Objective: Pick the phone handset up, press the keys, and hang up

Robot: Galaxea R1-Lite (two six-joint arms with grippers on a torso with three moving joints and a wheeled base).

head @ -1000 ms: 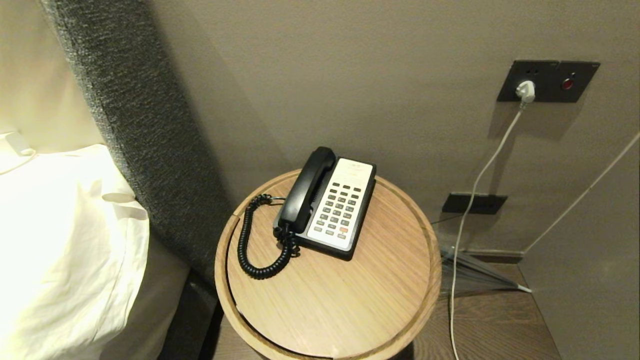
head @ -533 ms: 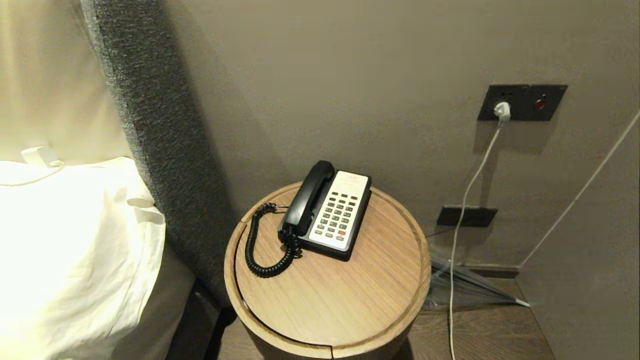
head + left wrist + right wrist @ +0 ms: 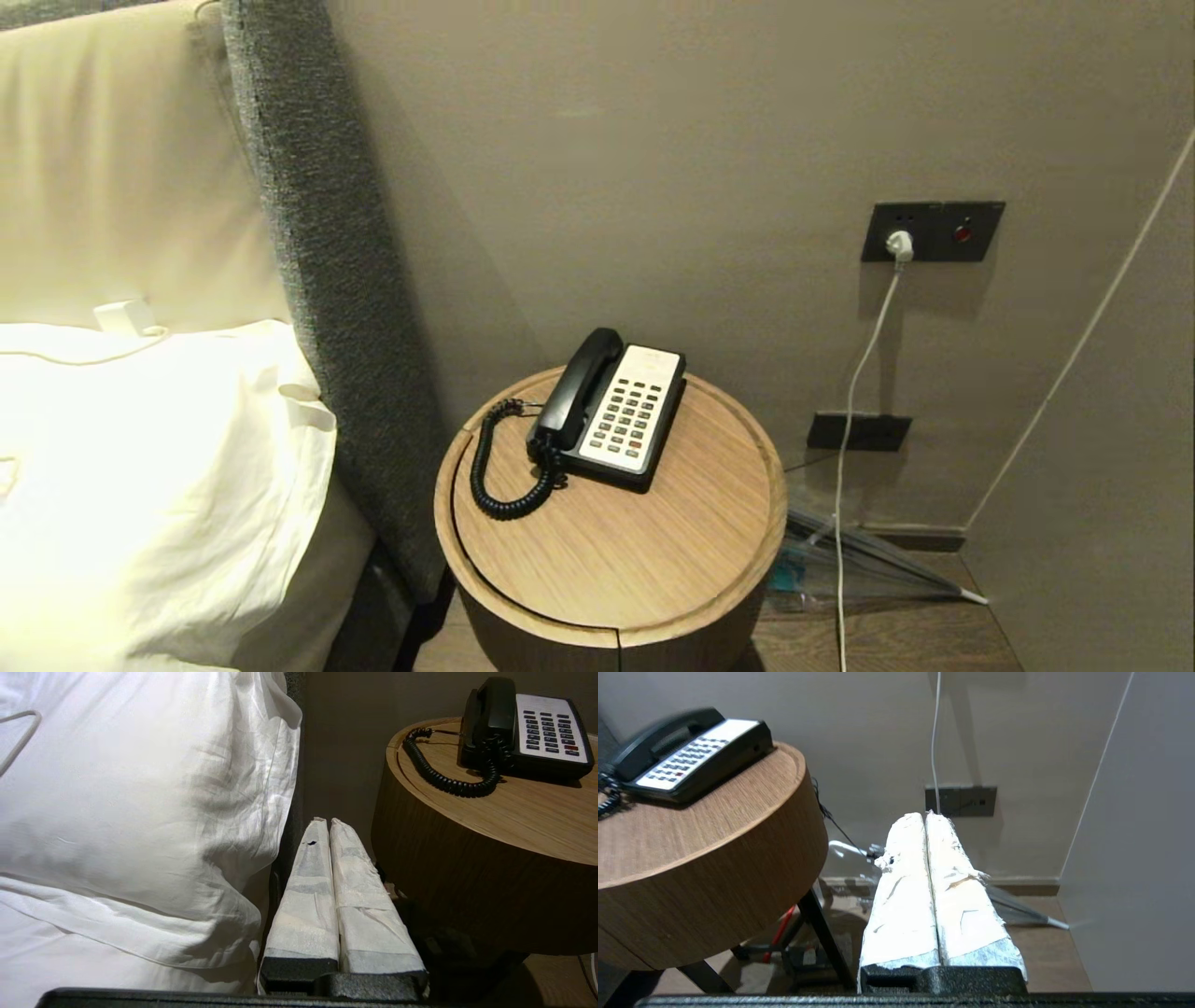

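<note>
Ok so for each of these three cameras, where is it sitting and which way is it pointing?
Head view: high up, looking down at the telephone on the round wooden side table; no robot parts show.
Left wrist view: low beside the bed, behind the shut left gripper, facing the white pillow and the table's side.
Right wrist view: low on the table's other side, behind the shut right gripper, facing the wall socket.
All three share the telephone and table.

No readable text anywhere. Keys [image 3: 624, 423] too small to read; faint mark atop phone faceplate [image 3: 651, 362] illegible.
</note>
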